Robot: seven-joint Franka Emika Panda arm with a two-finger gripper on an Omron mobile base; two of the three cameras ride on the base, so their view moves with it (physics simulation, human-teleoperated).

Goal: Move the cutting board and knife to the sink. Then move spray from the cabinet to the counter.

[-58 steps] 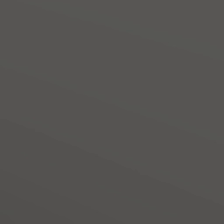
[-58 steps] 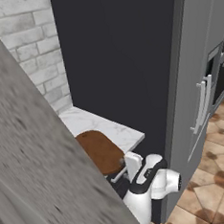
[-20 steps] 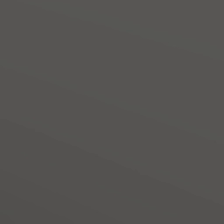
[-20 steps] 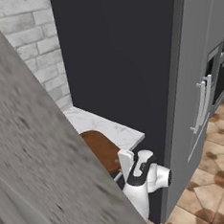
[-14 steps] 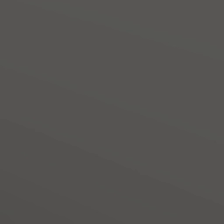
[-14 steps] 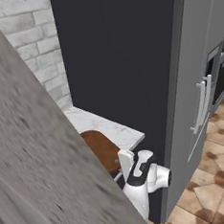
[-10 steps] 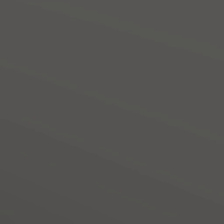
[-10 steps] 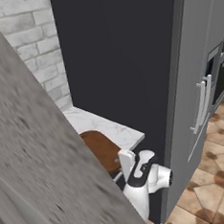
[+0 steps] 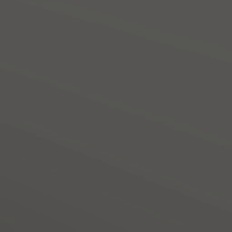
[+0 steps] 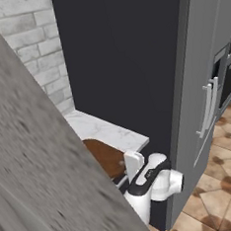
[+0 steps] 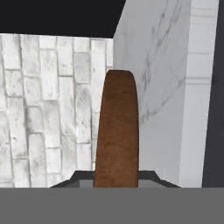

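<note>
The pincer (image 11: 116,186) is clamped on the flat dark-brown wooden cutting board (image 11: 117,131); next, carry it toward the sink.

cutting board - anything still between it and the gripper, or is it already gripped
Nothing visible stands between them. In the hand view the cutting board runs straight out from between the fingertips of the gripper, which is shut on its near end. In the right base view the board is held above the counter by the arm.
</note>
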